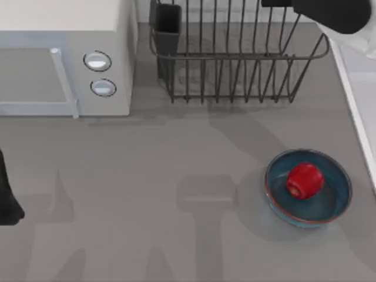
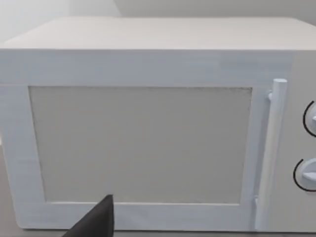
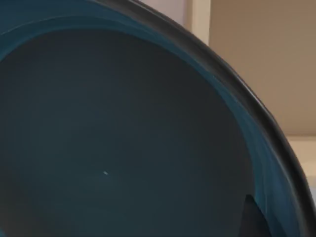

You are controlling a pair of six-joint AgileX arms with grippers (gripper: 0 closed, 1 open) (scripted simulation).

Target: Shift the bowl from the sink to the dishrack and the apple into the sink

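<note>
The bowl (image 3: 123,138), teal-blue with a dark rim, sits very close in the right wrist view, its inside facing the camera. My right gripper (image 3: 254,219) is shut on the bowl's wall near the rim. The right arm (image 1: 338,14) reaches in at the back right, above the corner of the dishrack (image 1: 235,64) and beside the sink (image 1: 361,94). The apple (image 1: 304,180), red and glossy, lies inside a second look-alike bowl (image 1: 335,205) on the table's right side. My left gripper (image 2: 96,222) is parked at the table's left edge, facing the microwave.
A white microwave (image 1: 64,59) with two round knobs fills the back left. The dishrack's dark utensil cup (image 1: 167,26) stands at its left corner. The grey tabletop (image 1: 147,194) lies bare between the microwave and the bowl holding the apple.
</note>
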